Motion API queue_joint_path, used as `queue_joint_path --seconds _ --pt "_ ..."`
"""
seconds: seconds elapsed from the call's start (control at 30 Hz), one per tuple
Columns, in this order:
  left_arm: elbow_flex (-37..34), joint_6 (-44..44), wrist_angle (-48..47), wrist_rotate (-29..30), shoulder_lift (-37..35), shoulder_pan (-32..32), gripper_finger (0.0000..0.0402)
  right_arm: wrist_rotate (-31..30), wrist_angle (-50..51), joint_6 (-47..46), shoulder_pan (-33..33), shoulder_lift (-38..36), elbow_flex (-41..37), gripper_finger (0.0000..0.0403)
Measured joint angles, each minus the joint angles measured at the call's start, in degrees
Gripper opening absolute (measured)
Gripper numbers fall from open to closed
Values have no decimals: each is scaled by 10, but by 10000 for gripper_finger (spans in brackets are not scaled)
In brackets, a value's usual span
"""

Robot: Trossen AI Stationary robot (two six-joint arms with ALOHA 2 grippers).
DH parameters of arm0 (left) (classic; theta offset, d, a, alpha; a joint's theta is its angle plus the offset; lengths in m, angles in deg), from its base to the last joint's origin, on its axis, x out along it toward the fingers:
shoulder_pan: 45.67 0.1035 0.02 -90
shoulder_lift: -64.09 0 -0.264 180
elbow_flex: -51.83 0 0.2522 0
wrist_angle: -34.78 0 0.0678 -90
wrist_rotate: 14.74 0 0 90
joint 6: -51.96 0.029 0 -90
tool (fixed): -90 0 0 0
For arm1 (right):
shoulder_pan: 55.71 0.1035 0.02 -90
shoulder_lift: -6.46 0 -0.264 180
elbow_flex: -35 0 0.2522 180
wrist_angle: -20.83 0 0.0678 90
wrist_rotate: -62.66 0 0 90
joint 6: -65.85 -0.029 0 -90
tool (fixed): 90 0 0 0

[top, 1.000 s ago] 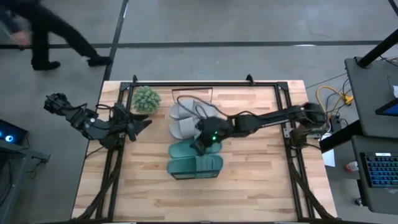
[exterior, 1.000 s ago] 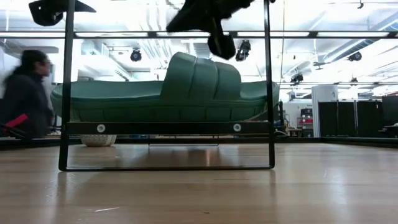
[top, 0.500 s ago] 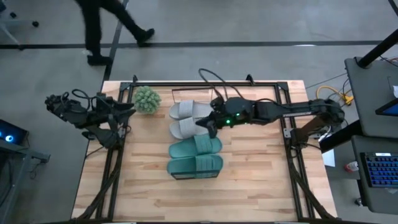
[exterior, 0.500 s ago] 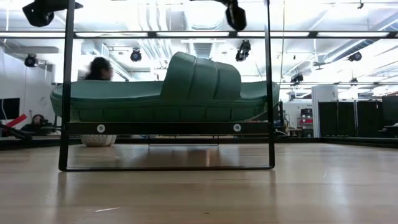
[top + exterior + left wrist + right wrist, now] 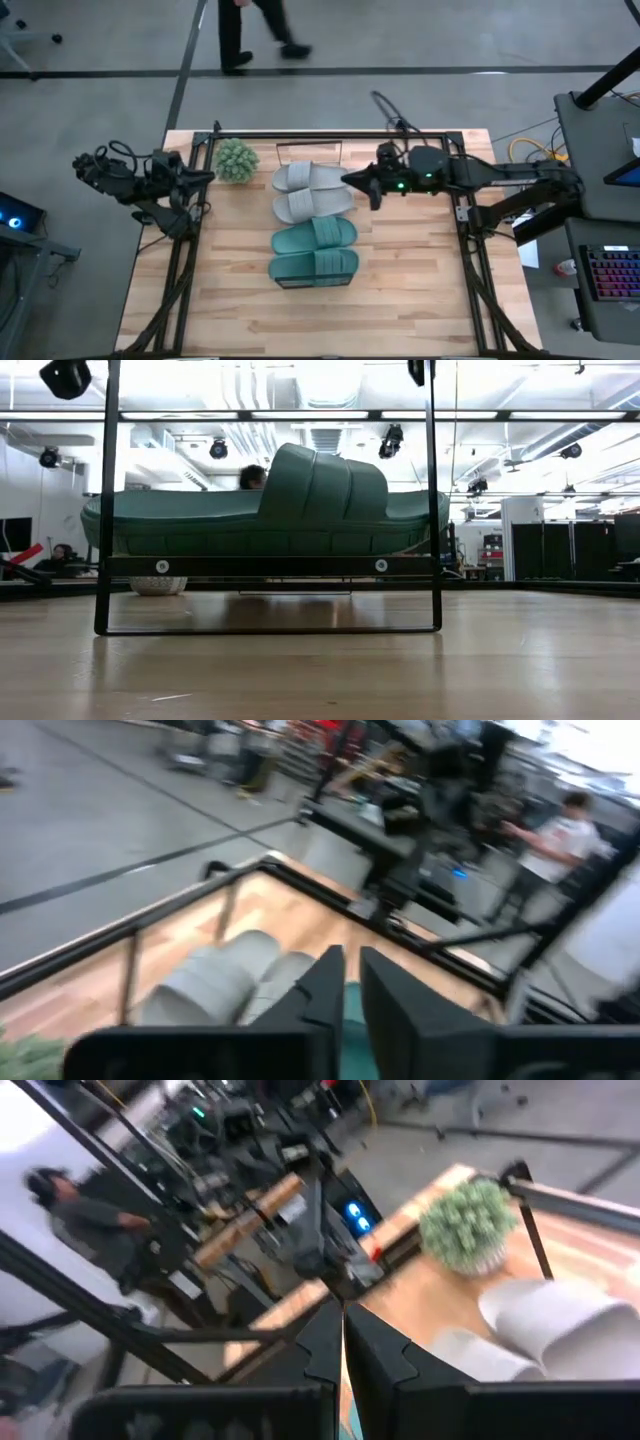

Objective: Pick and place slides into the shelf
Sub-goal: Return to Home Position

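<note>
Wooden table (image 5: 400, 290) with black frame rails along both sides. The shelf (image 5: 270, 566) runs down the table's middle, with its near black end frame upright in the low view. All four slides sit on the shelf in one row. The grey slides (image 5: 310, 178) are at the far end, side by side and touching. The teal slides (image 5: 315, 236) are at the near end, also side by side and touching, just beside the grey pair. In the low view one teal slide lies across the shelf, reaching past both posts of the near end frame, strap up.

The right arm reaches in from the table's right edge. The right gripper (image 5: 350, 180) is raised above the tabletop just beside the grey slides, not touching them; its fingers are clenched together and hold nothing. The left arm is folded off the table's left edge. The left gripper (image 5: 207, 178) hangs over the left frame rail near the plant, its fingers drawn close with only a thin gap, also empty.

A small green potted plant (image 5: 236, 160) stands at the far left corner, near the grey slides but apart from them. A person (image 5: 250, 35) is on the floor beyond the table.
</note>
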Motion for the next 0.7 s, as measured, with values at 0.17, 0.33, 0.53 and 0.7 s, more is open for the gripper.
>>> queue_joint_path --seconds 0.17,0.33,0.53,0.7 --pt "0 49 28 -93 -20 0 8 0 -80 1 0 -55 -66 9" --pt "-18 162 160 -149 -37 0 1 0 -154 -19 0 -92 -128 9" --pt "-72 185 212 -178 -39 0 0 5 -197 8 0 -114 -158 8" --pt "-144 129 219 -184 -59 0 0 -8 -212 11 0 -142 -181 8"
